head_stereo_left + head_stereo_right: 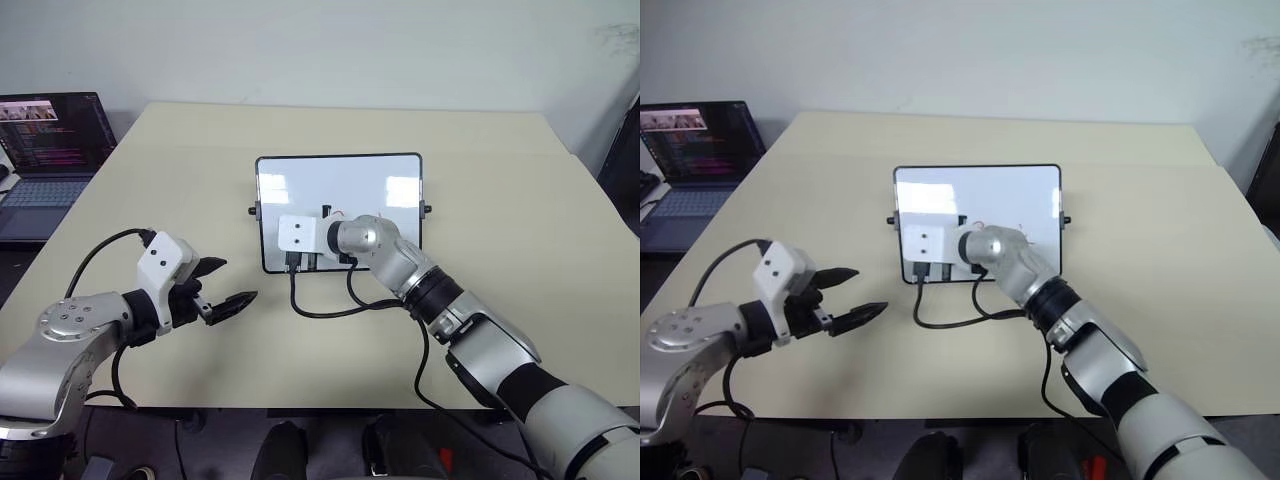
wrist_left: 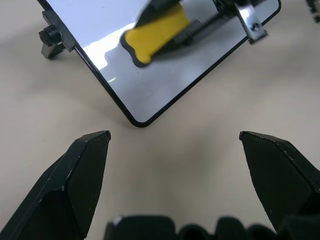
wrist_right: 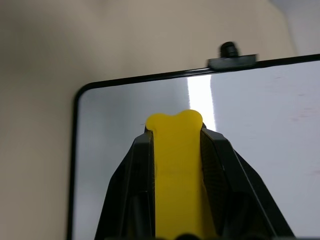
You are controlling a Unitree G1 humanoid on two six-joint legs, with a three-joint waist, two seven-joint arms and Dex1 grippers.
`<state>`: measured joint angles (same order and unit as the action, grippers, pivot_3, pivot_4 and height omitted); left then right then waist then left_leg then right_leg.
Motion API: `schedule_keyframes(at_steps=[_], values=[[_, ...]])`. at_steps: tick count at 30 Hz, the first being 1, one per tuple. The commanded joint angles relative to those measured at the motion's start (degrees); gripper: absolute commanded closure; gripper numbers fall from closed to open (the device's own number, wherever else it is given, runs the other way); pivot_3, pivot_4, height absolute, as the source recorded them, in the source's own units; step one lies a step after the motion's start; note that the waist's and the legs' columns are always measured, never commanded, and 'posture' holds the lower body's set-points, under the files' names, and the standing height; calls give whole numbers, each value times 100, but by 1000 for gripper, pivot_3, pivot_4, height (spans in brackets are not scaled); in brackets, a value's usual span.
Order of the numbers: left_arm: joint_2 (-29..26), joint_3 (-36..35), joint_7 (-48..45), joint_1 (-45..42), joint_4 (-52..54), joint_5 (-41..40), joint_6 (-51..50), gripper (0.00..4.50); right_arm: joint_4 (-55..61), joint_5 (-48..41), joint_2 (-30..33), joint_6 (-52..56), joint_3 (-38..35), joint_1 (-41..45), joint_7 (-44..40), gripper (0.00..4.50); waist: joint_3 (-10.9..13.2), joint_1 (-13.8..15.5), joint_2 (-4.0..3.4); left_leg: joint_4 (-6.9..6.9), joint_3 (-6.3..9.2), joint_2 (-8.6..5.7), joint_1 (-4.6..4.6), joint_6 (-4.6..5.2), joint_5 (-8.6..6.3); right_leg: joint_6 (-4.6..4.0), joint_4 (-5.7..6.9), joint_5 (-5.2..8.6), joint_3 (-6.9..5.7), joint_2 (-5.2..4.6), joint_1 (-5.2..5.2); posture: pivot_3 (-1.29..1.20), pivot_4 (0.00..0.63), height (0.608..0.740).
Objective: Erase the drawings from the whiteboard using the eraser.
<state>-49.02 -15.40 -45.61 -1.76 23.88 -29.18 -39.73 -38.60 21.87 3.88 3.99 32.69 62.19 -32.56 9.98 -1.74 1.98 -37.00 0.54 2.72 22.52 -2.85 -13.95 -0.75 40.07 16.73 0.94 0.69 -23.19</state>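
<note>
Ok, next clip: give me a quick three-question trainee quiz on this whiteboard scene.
1. True or false: the left gripper holds the eraser.
2. Which object sits at the table's far left edge? A) laptop B) mug C) marker
3. Fill in: the right gripper holds the eraser over the ____.

Key:
1. False; its fingers are open and hold nothing, and the right gripper is clamped on the eraser.
2. A
3. whiteboard

bench (image 1: 520, 200): beige top, carries the scene | laptop (image 1: 45, 160): open at the far-left edge, off the bench (dark screen showing lines of coloured text) | wall (image 1: 320, 50): plain pale, behind the bench
</note>
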Motion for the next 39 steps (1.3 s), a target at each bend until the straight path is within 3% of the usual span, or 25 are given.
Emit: schedule_keyframes(at_steps=[1, 7, 10, 15, 19, 26, 32, 39], values=[[10, -48, 18, -39, 159, -43, 58, 0, -294, 191, 122, -33, -189, 173, 292, 3541, -1, 2, 2, 0, 1, 0, 0, 0, 1, 0, 0, 0, -1, 0, 0, 0, 150, 740], [22, -45, 23, -51, 160, -45, 55, 0, -39, 332, 354, -83, 297, -221, -724, 3541, -4, 4, 5, 3, -1, 0, 2, 0, 1, -1, -4, 0, 1, 1, 1, 0, 150, 740], [25, -38, 18, -52, 165, -45, 53, 0, 183, 356, 337, -51, 333, -356, -847, 3541, -4, -5, 6, 3, -2, 1, 0, 0, 0, -1, -5, 0, 2, 0, 2, 0, 150, 740], [50, -14, -34, -84, 148, -5, 205, 0, 576, -256, 83, 330, -470, -335, -553, 3541, -1, -5, 2, 3, 3, 4, -3, 1, 1, -1, 0, -1, 0, 4, 1, 0, 150, 740], [232, -8, -51, -228, 114, -53, 475, 0, 2307, -1381, 81, 1767, -1380, -882, -1182, 3541, 0, 28, 1, 3, 11, 2, 20, -2, -1, -1, -9, 0, -9, 1, -6, 0, 150, 740], [368, 123, -60, -470, -6, -21, 657, 0, 4586, -2188, 566, 3571, -2069, -1603, -1263, 3541, 1, 14, -1, 15, 15, 2, 35, -9, -8, 1, -30, 4, -12, -2, -13, 0, 150, 740], [446, 268, -210, -699, -95, -58, 802, 0, 6011, -2420, 1467, 4328, -2237, -2667, -1159, 3541, 3, 16, -1, 14, 12, -2, 37, -9, -9, 3, -39, 6, -12, -2, -11, 0, 150, 740], [454, 409, -278, -918, -398, 63, 938, 0, 6610, -2618, 1413, 4752, -2199, -3017, -540, 3541, 7, -50, -7, 17, 8, -3, 27, -9, -9, 9, -31, 10, -8, 25, -13, 0, 150, 740]])
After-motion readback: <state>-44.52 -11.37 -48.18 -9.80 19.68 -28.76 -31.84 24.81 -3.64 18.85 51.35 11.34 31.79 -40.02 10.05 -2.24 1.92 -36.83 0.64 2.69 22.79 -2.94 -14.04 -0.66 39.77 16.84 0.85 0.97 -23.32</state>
